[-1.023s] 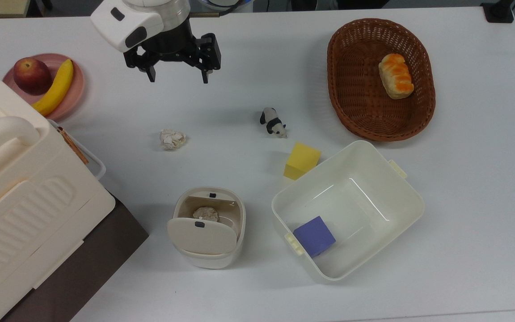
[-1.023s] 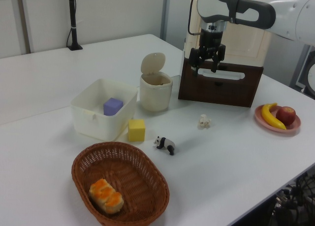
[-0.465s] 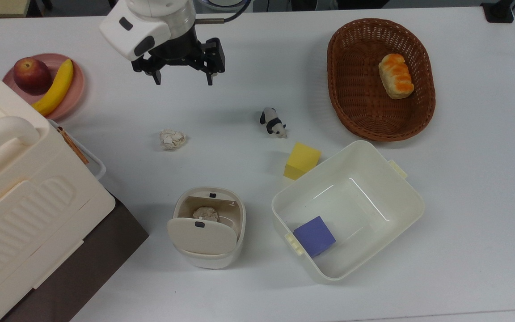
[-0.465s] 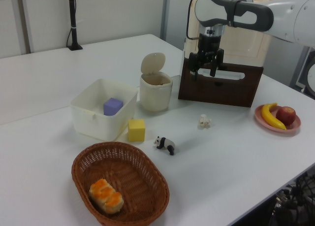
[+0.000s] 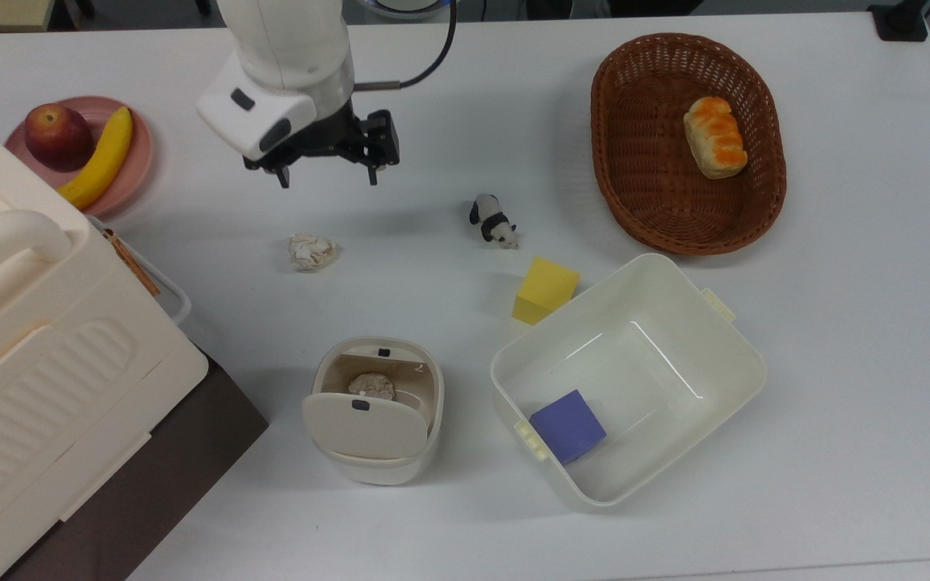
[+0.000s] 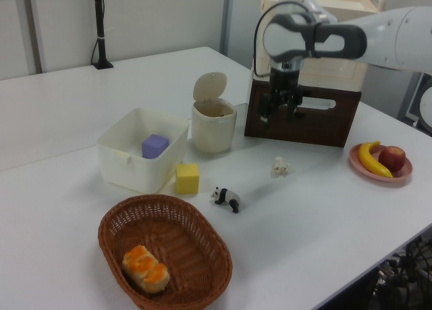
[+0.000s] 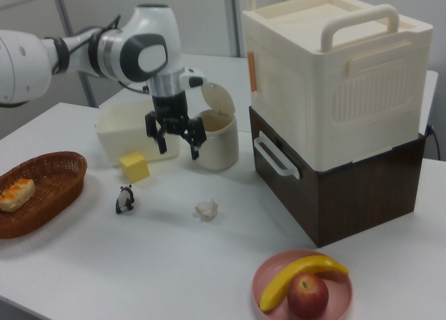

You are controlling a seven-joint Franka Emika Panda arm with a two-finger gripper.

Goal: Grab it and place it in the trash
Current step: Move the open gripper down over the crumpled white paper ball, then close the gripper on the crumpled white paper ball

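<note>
You see the paper ball (image 5: 311, 252) lying on the white surface (image 5: 465, 97), apart from the jaws and below them in the top view, slightly toward the top view's left; in the right view it sits below and to the right view's right of the gripper (image 7: 177, 140). The gripper (image 5: 328, 175) hangs above the surface with its jaws spread wide, holding nothing and touching nothing; in the left view the gripper (image 6: 278, 112) stands in front of the dark brown box (image 6: 304, 117). The paper ball (image 7: 206, 208) is small, off-white and wrinkled, roughly rounded, and rests alone between the pink plate (image 5: 122, 173) and the toy panda (image 5: 492, 220). The trash bin (image 5: 376, 407) stands lower in the top view, well apart from the ball, its flap lid (image 5: 364, 423) raised, with a crumpled lump (image 5: 371, 386) already inside.
</note>
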